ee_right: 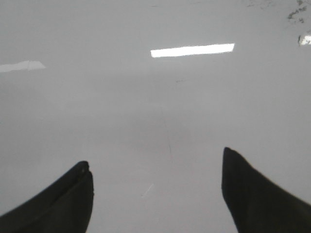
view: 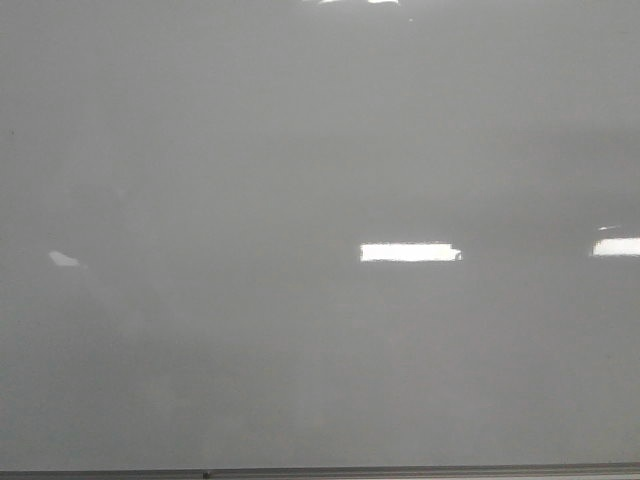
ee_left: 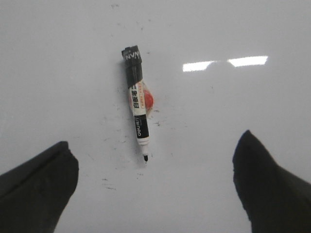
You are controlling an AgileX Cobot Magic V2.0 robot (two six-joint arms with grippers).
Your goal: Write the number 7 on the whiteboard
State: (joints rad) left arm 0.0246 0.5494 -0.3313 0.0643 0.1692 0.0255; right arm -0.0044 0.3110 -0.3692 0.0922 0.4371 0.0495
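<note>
The whiteboard point(view: 300, 150) is a glossy pale grey board that fills the front view, with a thin metal strip along its bottom edge; no number 7 shows on it. In the left wrist view a black and white marker point(ee_left: 136, 102) lies uncapped on the board point(ee_left: 233, 126), its tip toward my left gripper point(ee_left: 153, 155), over a small red spot point(ee_left: 148, 99). The left gripper is open and empty, its fingers point(ee_left: 39, 179) spread wide a little short of the marker tip. My right gripper point(ee_right: 155, 167) is open and empty over bare board point(ee_right: 146, 107).
Bright rectangular light reflections point(view: 410, 252) lie on the board. Faint black marker smudges point(ee_left: 109, 187) show near the marker tip, and darker smudges point(ee_right: 295, 12) show at a far corner of the right wrist view. Neither arm shows in the front view.
</note>
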